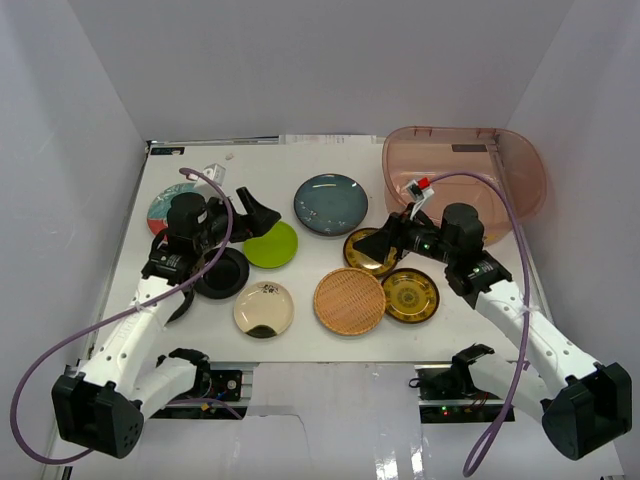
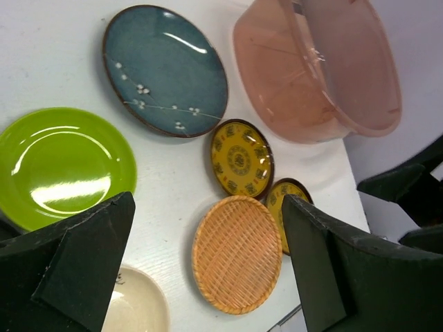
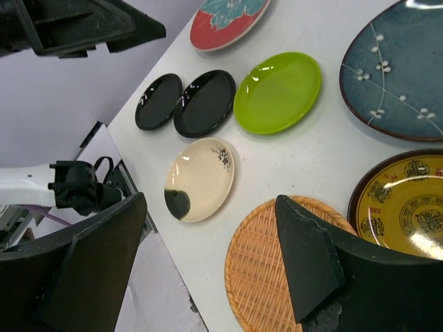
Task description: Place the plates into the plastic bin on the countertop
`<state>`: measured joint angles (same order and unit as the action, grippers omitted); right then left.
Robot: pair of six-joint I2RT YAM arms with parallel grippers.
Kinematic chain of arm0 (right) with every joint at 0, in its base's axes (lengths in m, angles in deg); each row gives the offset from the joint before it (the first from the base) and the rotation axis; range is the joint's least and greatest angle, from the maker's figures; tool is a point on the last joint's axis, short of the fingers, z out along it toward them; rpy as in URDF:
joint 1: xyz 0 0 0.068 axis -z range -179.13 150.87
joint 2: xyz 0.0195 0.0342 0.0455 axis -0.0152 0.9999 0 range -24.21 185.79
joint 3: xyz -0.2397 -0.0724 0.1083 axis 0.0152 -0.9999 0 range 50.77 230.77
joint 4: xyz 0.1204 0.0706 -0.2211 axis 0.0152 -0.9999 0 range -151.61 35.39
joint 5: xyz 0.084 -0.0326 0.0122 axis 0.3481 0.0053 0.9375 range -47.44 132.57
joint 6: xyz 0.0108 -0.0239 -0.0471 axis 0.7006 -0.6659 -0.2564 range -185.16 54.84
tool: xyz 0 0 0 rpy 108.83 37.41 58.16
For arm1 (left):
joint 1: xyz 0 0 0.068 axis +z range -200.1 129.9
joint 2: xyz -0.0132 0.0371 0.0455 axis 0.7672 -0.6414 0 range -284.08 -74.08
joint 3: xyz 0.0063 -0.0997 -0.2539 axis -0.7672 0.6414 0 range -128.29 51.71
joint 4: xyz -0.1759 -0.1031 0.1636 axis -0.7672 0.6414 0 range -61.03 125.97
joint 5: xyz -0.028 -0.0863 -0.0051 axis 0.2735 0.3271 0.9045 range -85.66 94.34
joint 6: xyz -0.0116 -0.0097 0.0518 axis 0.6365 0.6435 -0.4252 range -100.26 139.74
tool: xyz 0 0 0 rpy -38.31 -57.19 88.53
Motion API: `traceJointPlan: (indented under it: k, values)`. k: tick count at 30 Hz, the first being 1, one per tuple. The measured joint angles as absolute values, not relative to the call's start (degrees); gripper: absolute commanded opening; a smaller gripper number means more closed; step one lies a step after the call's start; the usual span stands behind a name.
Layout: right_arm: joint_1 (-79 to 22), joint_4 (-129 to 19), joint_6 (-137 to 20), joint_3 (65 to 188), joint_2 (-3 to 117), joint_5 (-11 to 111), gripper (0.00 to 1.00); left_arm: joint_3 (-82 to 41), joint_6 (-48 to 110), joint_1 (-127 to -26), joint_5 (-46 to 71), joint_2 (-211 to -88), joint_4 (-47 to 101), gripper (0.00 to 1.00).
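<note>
The pinkish plastic bin (image 1: 462, 178) stands at the back right of the white countertop (image 1: 300, 340) and looks empty. To its left and front lie the blue-grey plate (image 1: 330, 204), lime green plate (image 1: 272, 244), woven tan plate (image 1: 349, 300), two gold-brown plates (image 1: 410, 295), cream plate (image 1: 264, 309), two black plates (image 3: 158, 102) and the red-teal plate (image 3: 228, 17). My left gripper (image 1: 258, 215) is open and empty above the green plate. My right gripper (image 1: 378, 245) is open and empty over the rear gold plate (image 3: 408, 200) and the woven plate (image 3: 263, 270).
White walls enclose the countertop on three sides. The left arm lies over the black plates (image 1: 222, 275) and part of the red-teal plate (image 1: 160, 210). Purple cables loop from both arms. The countertop's near edge (image 3: 173, 277) runs just past the cream plate (image 3: 199, 178).
</note>
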<state>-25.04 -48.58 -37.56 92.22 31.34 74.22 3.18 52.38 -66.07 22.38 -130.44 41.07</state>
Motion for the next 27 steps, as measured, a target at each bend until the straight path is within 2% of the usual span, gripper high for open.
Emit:
traceJointPlan:
  k: [9,17,23,27]
  values:
    - [-26.7,-48.5,-38.5,85.1,27.6,74.2,0.79,-0.2,52.0,-64.3,7.2,-139.2,46.2,0.86]
    - [-29.2,-48.2,-38.6,82.7,24.1,74.4,0.78,2.2,59.2,-40.4,6.9,-141.5,44.5,0.83]
    - [-30.4,-48.0,-38.6,80.9,23.5,74.7,0.78,5.5,63.7,-32.0,9.7,-143.6,40.7,0.80]
    - [-30.9,-48.0,-38.7,80.9,23.5,74.9,0.78,7.2,65.7,-27.2,12.0,-149.8,37.9,0.79]
